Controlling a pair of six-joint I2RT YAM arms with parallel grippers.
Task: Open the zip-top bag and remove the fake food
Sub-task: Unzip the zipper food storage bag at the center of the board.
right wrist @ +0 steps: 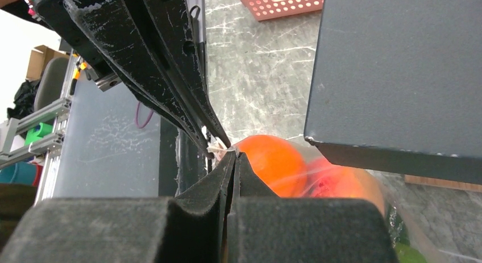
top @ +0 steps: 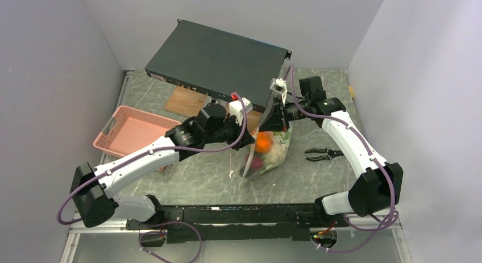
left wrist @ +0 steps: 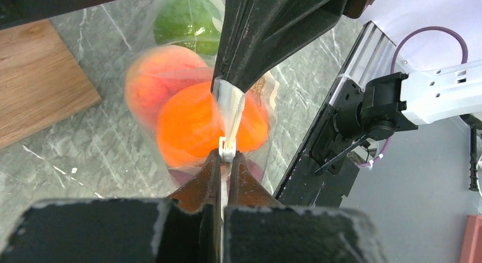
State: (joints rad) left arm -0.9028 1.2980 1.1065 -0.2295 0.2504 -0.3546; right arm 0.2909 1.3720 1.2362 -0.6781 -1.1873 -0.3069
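1. Grey marbled counter [top: 187, 180] floors a pale-walled booth. The clear, crinkly plastic zip-top bag [top: 273, 159] hangs over the middle of it, and we cannot tell whether its bottom touches the stone.
2. The left hand [left wrist: 227, 156] is pressed together on the white zip strip [left wrist: 230, 107] along the bag's top edge. The right hand [right wrist: 233, 157] pinches the same strip just beside it.
3. We judge the task barely begun: both grips are made, but the mouth looks unopened. None of the small plastic fake food [top: 263, 142] is out. The round orange ball [left wrist: 187, 126], the peach-pink fruit [left wrist: 156, 75] and the green piece [left wrist: 182, 24] all sit inside.
4. What is left is parting the strip, then lifting out every piece.
5. Room is tight behind, where the flat dark grey metal box [top: 219, 61] overhangs the counter beyond the 2 hands. The black pliers [top: 321, 155] lie to the right and the pink mesh basket [top: 133, 132] to the left, both well apart from the bag. Bare counter nearer the arm bases gives us the most freedom.
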